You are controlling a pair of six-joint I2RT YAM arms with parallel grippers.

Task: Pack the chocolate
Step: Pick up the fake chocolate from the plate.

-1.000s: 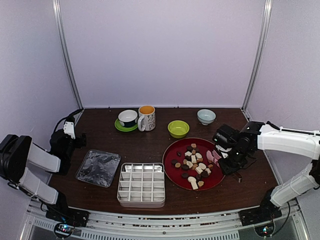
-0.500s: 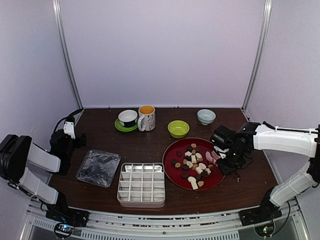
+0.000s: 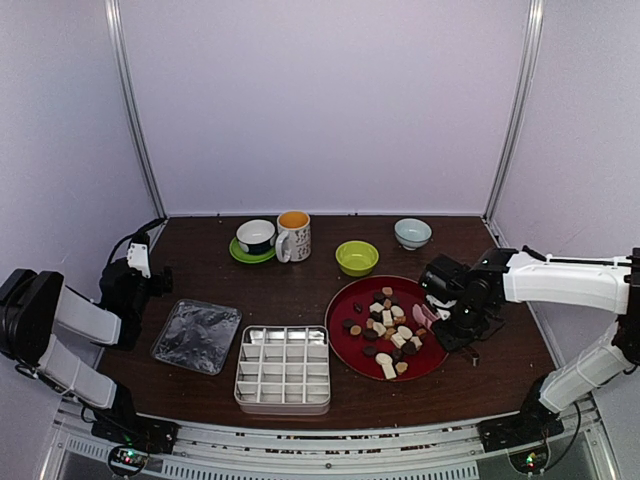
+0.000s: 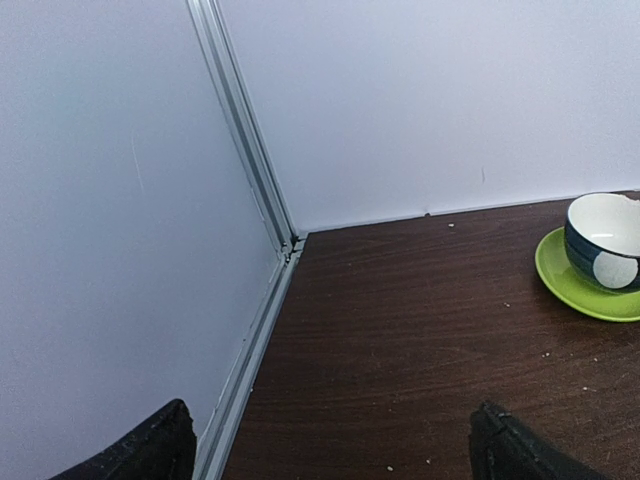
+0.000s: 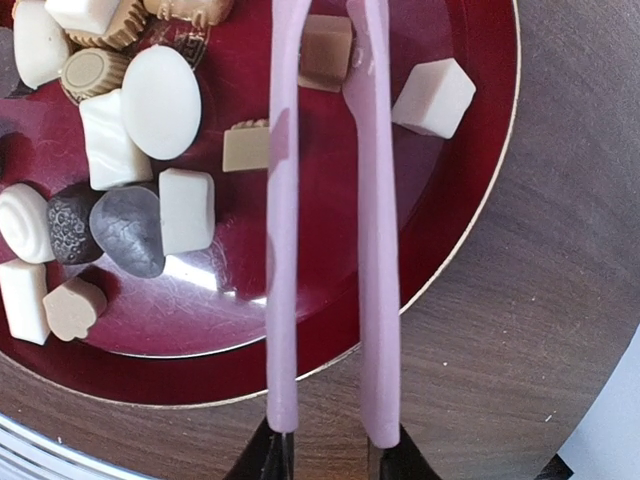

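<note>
From above, the chocolate (image 3: 390, 330) lies heaped on a red plate (image 3: 331, 335) right of centre on the surface (image 3: 300, 290). A divided tray (image 3: 283, 368) with no pieces in it sits just left of the plate. The right arm reaches in low from the right side, forearm nearly level, and its right tool (image 3: 440, 318) is at the plate's right rim. The left arm is folded back at the far left, with its left tool (image 3: 150, 280) well away from the plate.

The left wrist view shows the left tool (image 4: 325, 450) with fingers spread wide and holding nothing, aimed at the back corner past a cup on a green saucer (image 4: 585, 285).

In the right wrist view, the right tool (image 5: 325, 465) is clamped on pink tongs (image 5: 283, 250), whose two arms run out over the plate (image 5: 440, 180). Their tips flank a tan square piece (image 5: 325, 45). A good pick probably needs the tips kept level on that piece's sides, squeezed gently, then lifted straight up so the neighbours are not disturbed.
</note>
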